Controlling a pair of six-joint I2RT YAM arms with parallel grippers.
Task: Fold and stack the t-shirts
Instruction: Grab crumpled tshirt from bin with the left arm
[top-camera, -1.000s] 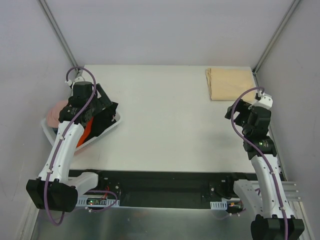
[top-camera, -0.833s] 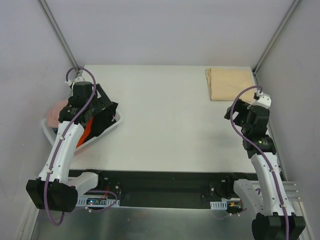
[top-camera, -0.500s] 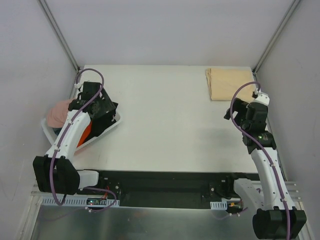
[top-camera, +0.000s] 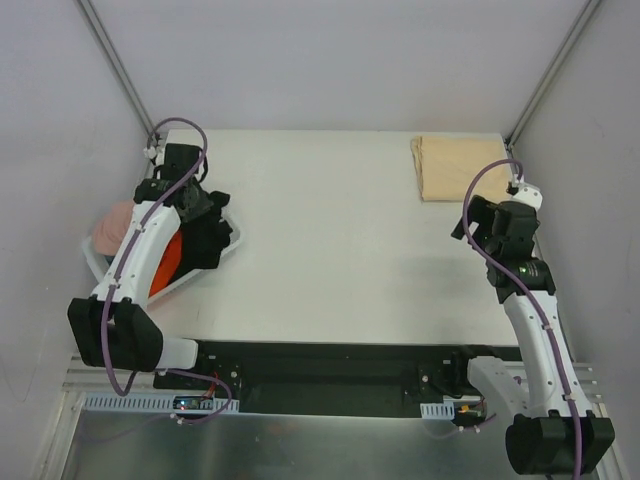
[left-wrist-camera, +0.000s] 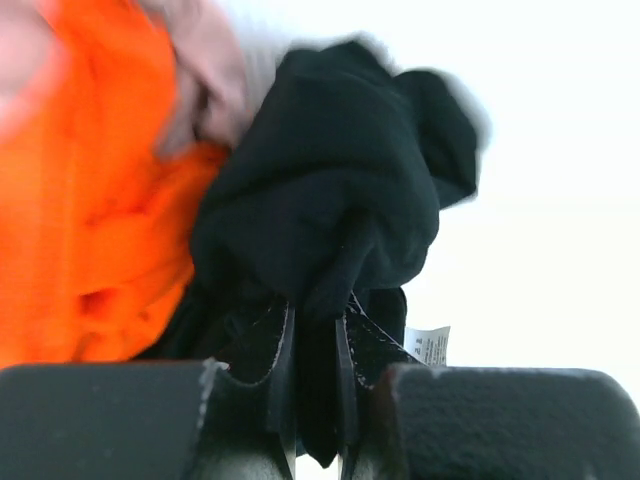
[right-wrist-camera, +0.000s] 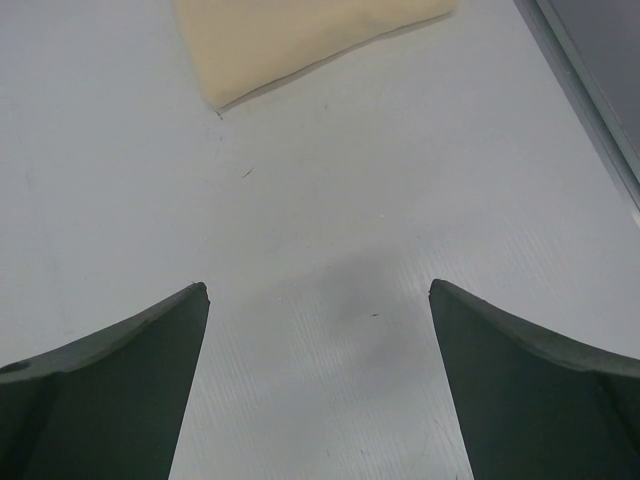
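Since a moment ago the left pincer has closed on the black t-shirt (left-wrist-camera: 330, 200).

The left pincer (left-wrist-camera: 315, 335) is pinched tight on a bunch of the black t-shirt, which hangs over the white basket (top-camera: 93, 260) at the left of the counter (top-camera: 330, 260). An orange t-shirt (left-wrist-camera: 90, 230) and a pink t-shirt (top-camera: 108, 225) lie beside it. The right pincer (right-wrist-camera: 320, 380) is spread wide and holds nothing, above the counter near the folded tan t-shirt (top-camera: 460, 168) in the far right corner.
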